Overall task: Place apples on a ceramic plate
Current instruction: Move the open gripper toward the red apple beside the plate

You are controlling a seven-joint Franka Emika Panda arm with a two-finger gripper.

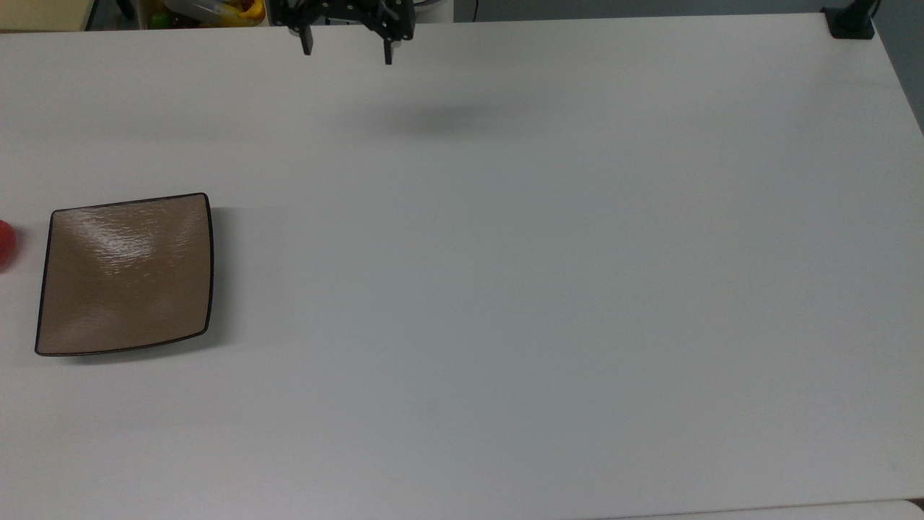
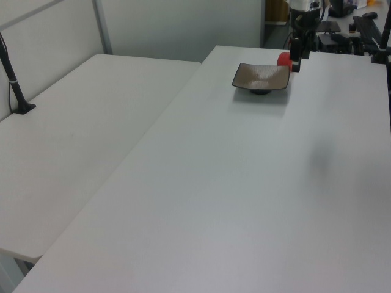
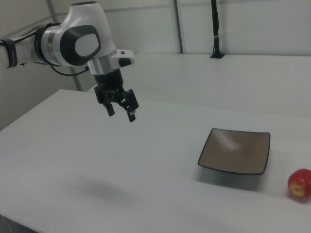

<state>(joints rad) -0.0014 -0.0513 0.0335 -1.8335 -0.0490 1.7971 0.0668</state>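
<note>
The jaws are hanging open and empty, high above the surface [image 3: 160, 165], well apart from the ceramic plate [image 3: 236, 150]; the apple [image 3: 300, 183] is sitting beyond the plate's far side from them, waiting to be fetched

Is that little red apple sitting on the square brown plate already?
No, the small red apple lies on the white table beside the square tan-brown ceramic plate, apart from it.
</note>
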